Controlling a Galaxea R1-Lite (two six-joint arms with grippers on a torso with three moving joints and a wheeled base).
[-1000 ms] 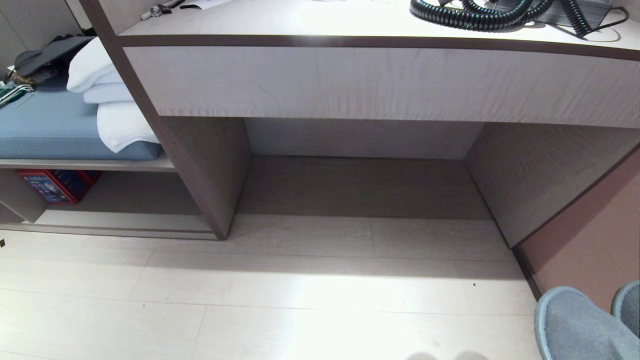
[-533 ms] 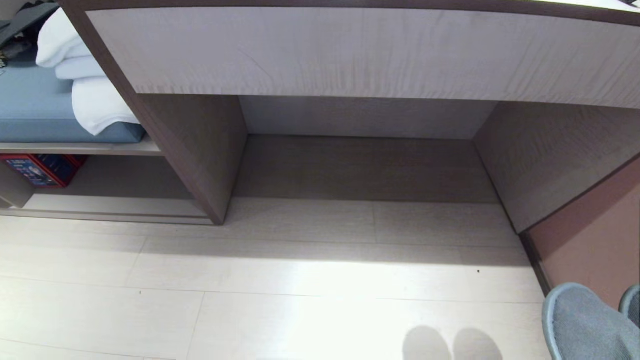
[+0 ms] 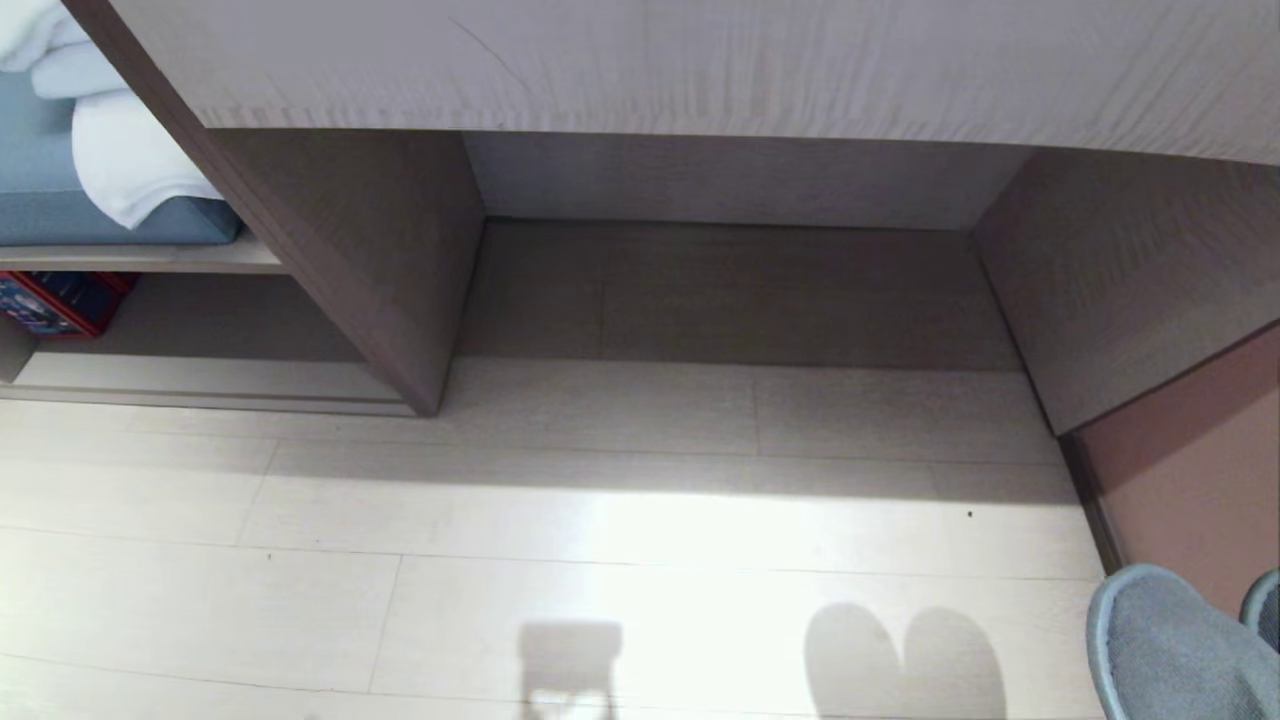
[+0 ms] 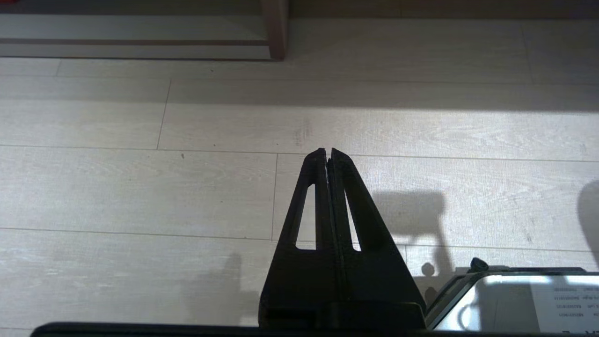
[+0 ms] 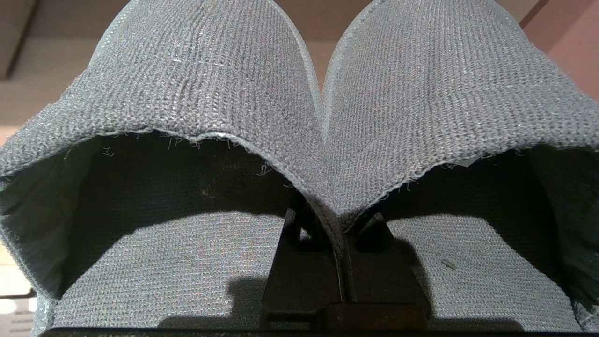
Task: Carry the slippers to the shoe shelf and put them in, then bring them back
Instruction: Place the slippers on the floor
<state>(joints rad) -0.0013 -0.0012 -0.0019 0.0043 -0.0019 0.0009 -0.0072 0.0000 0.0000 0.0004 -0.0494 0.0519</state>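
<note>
The right pincer (image 5: 339,220) is clamped on the slippers (image 5: 299,117), pinching the two inner edges together so both hang side by side as a pair. They look grey-blue and knitted, closed at the toe, with dark insides. In the head view only the toes of them poke in at the bottom right corner (image 3: 1160,650), just off the reddish-brown wall panel (image 3: 1190,480), and their double shadow falls on the pale wood floor (image 3: 300,560) a bit to the left. The shoe shelf (image 3: 730,300) is the wide low cubby straight ahead under the bench with the pale drawer front (image 3: 700,60); I can't see anything in it, just its darker base and back wall. The slippers are well apart from it, out over the floor. A slanted divider panel (image 3: 370,260) splits it from the compartments on the left: the upper one holds a blue cushion (image 3: 60,210) with white folded towels (image 3: 110,150) lying on it, and the lower one has a red box (image 3: 55,300) tucked at the far left edge. The left pincer (image 4: 328,157) is clenched with nothing in it, fingertips pressed together, pointing out over bare floor. Some piece of the robot's base with a label (image 4: 514,304) shows beside it.
</note>
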